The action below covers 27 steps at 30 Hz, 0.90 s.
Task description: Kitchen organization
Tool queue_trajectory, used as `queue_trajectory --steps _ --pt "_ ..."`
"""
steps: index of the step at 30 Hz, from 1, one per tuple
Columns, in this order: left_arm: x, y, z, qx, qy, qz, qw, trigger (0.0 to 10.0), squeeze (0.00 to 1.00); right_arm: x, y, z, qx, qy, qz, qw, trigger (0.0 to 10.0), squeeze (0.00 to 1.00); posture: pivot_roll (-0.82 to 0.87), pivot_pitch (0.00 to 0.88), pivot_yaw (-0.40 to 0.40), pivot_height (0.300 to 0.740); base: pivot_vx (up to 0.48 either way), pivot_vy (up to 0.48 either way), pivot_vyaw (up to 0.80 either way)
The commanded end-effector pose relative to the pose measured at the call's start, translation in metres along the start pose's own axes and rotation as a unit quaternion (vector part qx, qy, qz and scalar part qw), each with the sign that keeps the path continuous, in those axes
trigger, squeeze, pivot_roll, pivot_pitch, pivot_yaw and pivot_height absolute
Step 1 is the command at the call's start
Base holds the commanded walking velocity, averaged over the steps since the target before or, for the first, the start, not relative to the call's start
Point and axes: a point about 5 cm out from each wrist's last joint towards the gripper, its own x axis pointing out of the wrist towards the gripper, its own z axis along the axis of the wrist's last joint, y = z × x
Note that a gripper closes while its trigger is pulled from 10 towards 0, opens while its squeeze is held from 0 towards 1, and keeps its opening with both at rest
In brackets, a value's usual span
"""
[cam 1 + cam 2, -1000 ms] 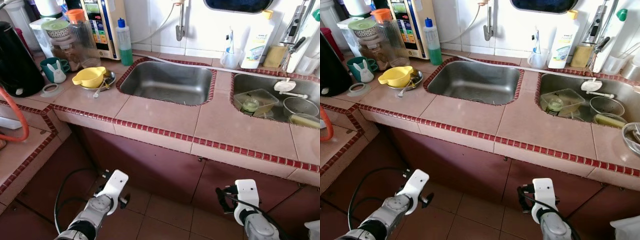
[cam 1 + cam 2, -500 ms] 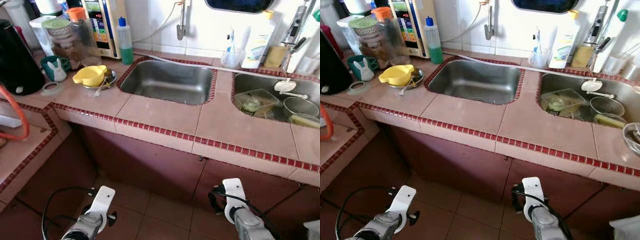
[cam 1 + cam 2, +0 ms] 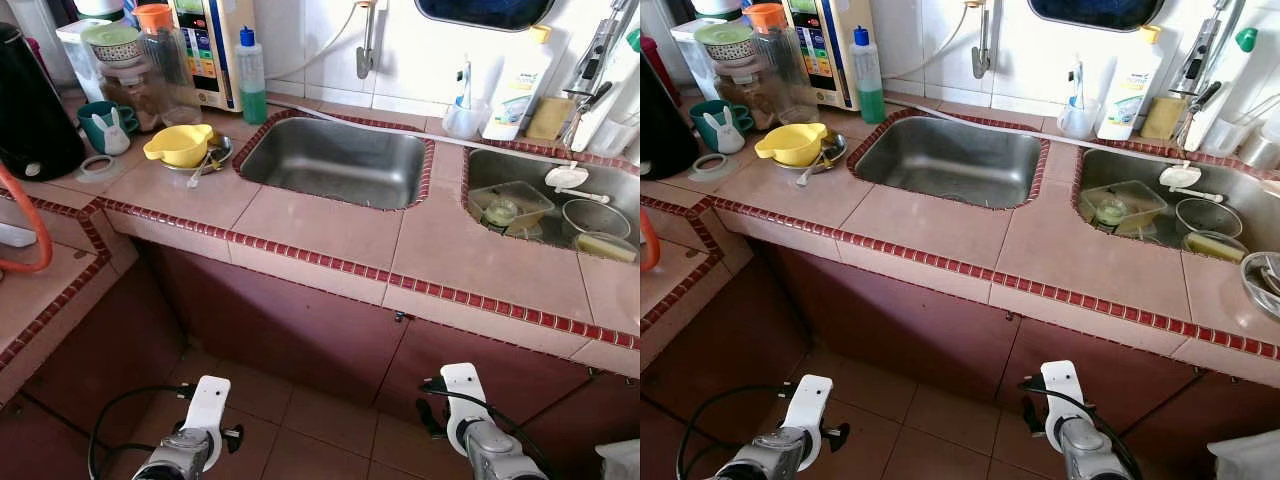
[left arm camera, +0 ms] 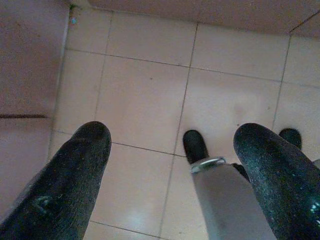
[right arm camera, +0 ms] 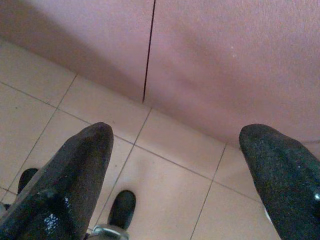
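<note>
yellow bowl [image 3: 179, 147], judged light, rigid and slippery, best taken by its rim, was recorded on the tiled table [image 3: 330, 228] left of the empty sink [image 3: 338, 162], while left tool [image 4: 170, 150] and right tool [image 5: 175, 155] were held open, low over the floor.

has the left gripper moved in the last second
Yes. The left gripper has dropped lower and away from the maroon cabinet front under the tiled counter; a second ago it was raised higher against that cabinet.
</note>
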Motion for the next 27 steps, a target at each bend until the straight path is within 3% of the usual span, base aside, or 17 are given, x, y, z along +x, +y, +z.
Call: queue_trajectory --steps 1,16,27 --pt "0.0 -0.002 0.002 0.019 -0.001 0.002 1.0 10.0 0.0 -0.002 -0.003 -0.007 0.005 0.011 -0.008 1.0 10.0 0.0 0.01 0.0 -0.004 0.74 0.0 0.0 0.0" --pt "0.0 -0.005 -0.014 0.013 0.016 -0.002 1.0 10.0 0.0 -0.005 -0.001 -0.022 -0.002 0.032 -0.007 0.999 10.0 0.0 0.0 0.0 -0.012 0.74 0.0 0.0 0.0" --pt "0.0 -0.013 -0.011 0.012 0.013 -0.007 1.0 10.0 0.0 -0.005 -0.002 -0.02 -0.007 0.03 -0.005 1.0 10.0 0.0 0.0 0.0 -0.016 0.74 0.0 0.0 0.0"
